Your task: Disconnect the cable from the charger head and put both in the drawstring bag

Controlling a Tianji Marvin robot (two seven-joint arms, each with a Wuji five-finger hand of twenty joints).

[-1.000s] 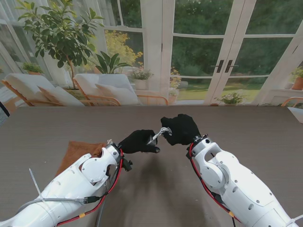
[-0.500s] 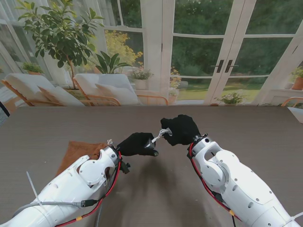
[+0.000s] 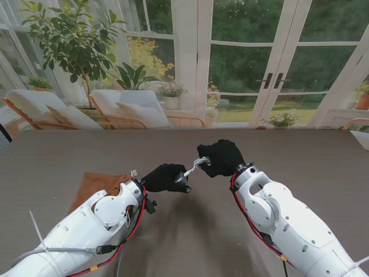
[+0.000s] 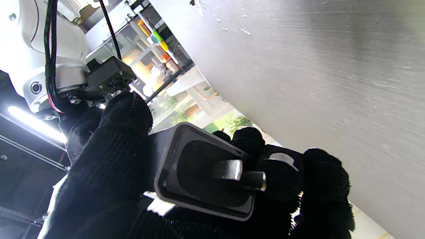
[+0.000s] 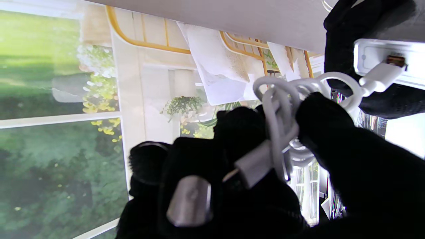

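Note:
My left hand [image 3: 166, 177] is shut on the charger head [image 4: 202, 179], a dark block whose two metal prongs face the left wrist camera. My right hand [image 3: 222, 157] is shut on the coiled white cable [image 5: 282, 109]. A short stretch of cable [image 3: 195, 165] runs between the two hands above the table. In the right wrist view the cable's plug [image 5: 380, 78] sits at the port of the charger head [image 5: 372, 56], with its metal tip partly showing. The cable's other connector [image 5: 255, 162] lies against my right hand [image 5: 365, 172]. The brown drawstring bag [image 3: 98, 183] lies on the table to the left, partly behind my left arm.
The dark table [image 3: 300, 156] stretches under both hands. Beyond its far edge stand glass doors, plants and chairs. My two white forearms fill the near part of the stand view.
My left hand has drawn slightly toward me and to the left, widening the gap between the hands. The cable between them is stretched straighter. The right hand has barely moved.

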